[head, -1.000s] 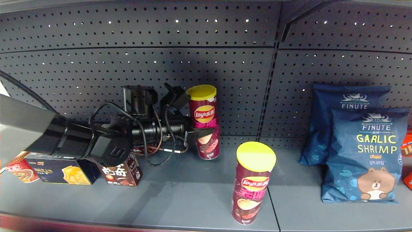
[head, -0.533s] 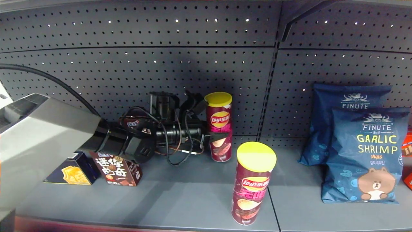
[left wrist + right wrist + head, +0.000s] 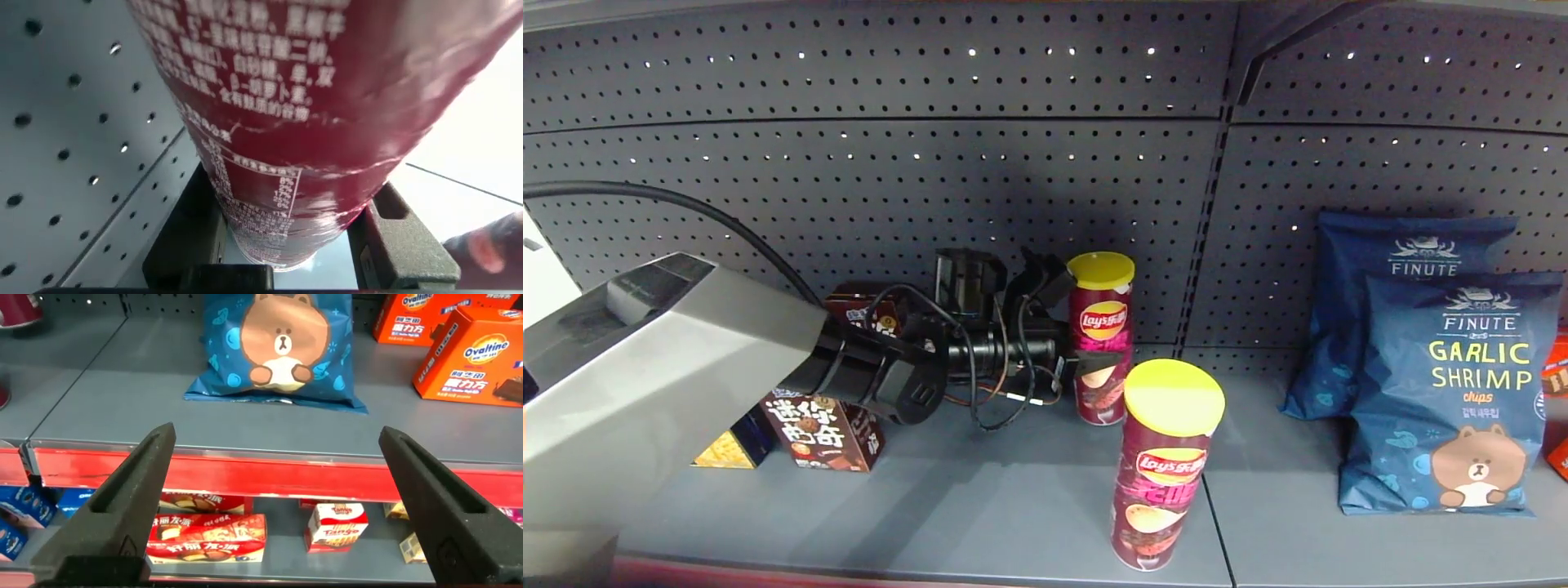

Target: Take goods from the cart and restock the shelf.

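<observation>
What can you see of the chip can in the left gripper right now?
The chip can is a tall cylinder with a dark red printed wrap and a flat yellow lid. It stands upright, clamped around its lower half by the left gripper. It is deep on the shelf, near the pegboard back wall; whether its base touches the shelf I cannot tell. A matching can stands nearer the front.

Dark grey pegboard back wall [image 3: 849,163] w/ pinpoints of light thru holes. Slotted upright [image 3: 1207,245] splits it right of centre; angled bracket [image 3: 1282,37] at top right. Grey shelf [image 3: 980,490] below, w/ a seam running fwd from upright; red strip [image 3: 270,469] along front edge.
</observation>
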Motion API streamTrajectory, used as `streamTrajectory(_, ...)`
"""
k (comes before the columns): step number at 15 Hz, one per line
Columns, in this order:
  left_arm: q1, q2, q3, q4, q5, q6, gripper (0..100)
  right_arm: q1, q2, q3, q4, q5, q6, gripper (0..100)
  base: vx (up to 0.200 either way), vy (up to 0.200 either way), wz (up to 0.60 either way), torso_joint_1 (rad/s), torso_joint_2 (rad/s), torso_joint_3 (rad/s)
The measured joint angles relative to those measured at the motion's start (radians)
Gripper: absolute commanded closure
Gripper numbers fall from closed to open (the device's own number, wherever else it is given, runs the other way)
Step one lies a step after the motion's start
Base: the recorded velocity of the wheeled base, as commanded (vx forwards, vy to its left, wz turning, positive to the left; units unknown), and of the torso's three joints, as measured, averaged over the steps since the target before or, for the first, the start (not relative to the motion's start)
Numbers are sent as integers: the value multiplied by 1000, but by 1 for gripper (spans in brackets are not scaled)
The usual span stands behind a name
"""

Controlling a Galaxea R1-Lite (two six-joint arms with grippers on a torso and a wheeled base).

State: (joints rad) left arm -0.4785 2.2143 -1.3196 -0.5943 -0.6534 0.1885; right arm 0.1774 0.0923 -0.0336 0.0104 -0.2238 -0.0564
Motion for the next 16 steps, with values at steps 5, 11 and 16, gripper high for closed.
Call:
streamTrajectory(5,-12,26,-10,0,0,1,100,0,0,0,0,0,-1,0,0,0,0,0,0,0)
streamTrajectory(11,-34,59,-47,-1,1,1,0,0,1,0,0,0,0,0,0,0,0,0,0,0)
streamTrajectory(16,-37,62,-39,-9,1,1,0,0,1,0,0,0,0,0,0,0,0,0,0,0)
